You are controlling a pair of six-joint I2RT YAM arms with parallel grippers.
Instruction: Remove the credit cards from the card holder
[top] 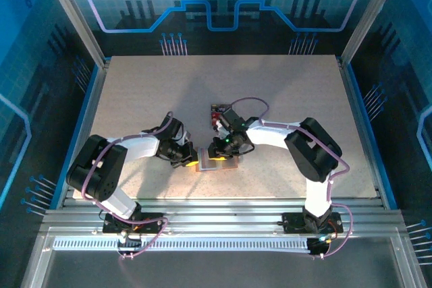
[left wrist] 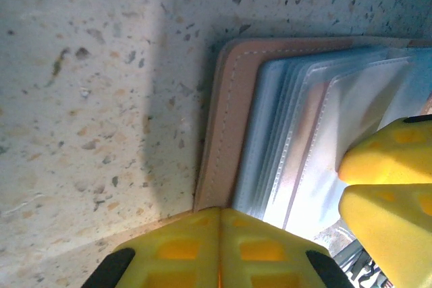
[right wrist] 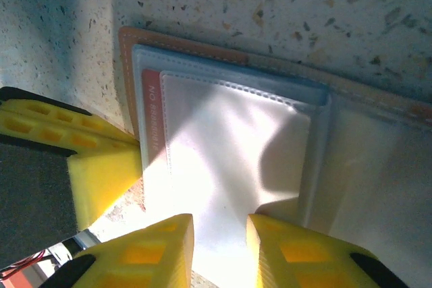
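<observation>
Speckled beige table (top: 135, 92) inside a blue-lit enclosure, aluminium rail (top: 223, 210) along near edge. Card holder (top: 217, 164) lying open and flat near the table's near-centre, tan cover down, clear sleeves (right wrist: 229, 146) up, between both grippers. Left gripper (left wrist: 219, 247) closed tight, nothing held, tips at or just beside the tan cover's corner. Right gripper (right wrist: 219, 247) narrowly parted, top sleeve running into the gap; cannot tell if pinched. Red card (right wrist: 151, 123) tucked in a sleeve, its edge showing just beside left gripper's finger. Bare tabletop stretching left and right of the holder; near edge close in front of it.
</observation>
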